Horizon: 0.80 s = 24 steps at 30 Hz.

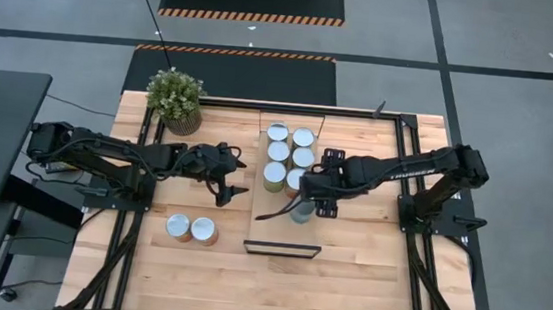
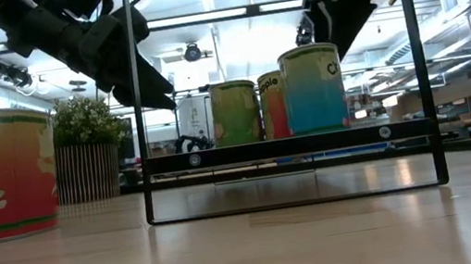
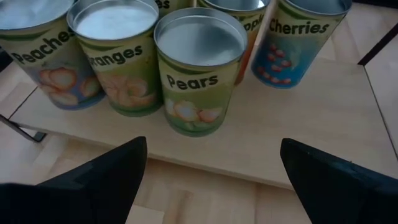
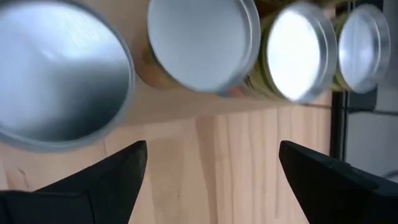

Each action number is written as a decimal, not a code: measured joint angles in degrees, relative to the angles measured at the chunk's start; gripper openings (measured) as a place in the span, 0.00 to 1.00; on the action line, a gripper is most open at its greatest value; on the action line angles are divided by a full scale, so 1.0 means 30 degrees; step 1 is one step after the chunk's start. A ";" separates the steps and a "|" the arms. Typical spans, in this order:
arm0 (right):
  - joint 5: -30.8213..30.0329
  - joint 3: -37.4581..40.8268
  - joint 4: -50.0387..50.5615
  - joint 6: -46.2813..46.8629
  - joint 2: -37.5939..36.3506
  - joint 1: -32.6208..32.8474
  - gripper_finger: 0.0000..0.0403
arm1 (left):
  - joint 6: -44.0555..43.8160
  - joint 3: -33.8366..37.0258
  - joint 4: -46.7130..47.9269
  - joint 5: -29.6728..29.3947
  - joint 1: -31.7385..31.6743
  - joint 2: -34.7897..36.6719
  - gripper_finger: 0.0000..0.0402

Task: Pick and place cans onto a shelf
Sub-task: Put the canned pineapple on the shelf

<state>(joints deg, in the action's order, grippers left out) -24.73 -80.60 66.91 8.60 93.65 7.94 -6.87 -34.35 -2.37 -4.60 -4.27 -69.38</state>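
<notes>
Round tins with shiny silver lids stand clustered on the pale wood shelf; 2 cans sit on the tabletop. The right gripper hovers above the shelf, fingers wide, empty. The left gripper, also wide open, faces the Pears can.

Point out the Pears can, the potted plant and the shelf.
Pears can (image 3: 198, 43): left wrist view, on its silver lid.
Potted plant (image 1: 175, 92): high view, on its leaves.
Shelf (image 1: 285, 234): high view, on bare board near its end.
</notes>
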 joint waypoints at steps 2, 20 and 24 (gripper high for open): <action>-0.0316 -0.0030 0.0688 0.0412 0.0000 0.0131 0.93 | 0.0022 0.0000 0.0000 0.0000 0.0000 0.0000 0.93; -0.1344 0.7691 -0.5469 0.2083 -0.5260 0.1742 0.93 | 0.2220 -0.5215 0.8405 0.0679 0.3615 0.0663 0.93; -0.1490 1.0310 -0.9208 0.1731 -0.6937 0.1727 0.93 | 0.1050 -0.6144 1.0783 -0.0492 0.4266 0.0663 0.93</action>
<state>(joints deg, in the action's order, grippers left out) -29.20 -49.67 39.28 13.79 72.84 13.13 -3.72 -52.78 29.98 -6.08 8.53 -67.40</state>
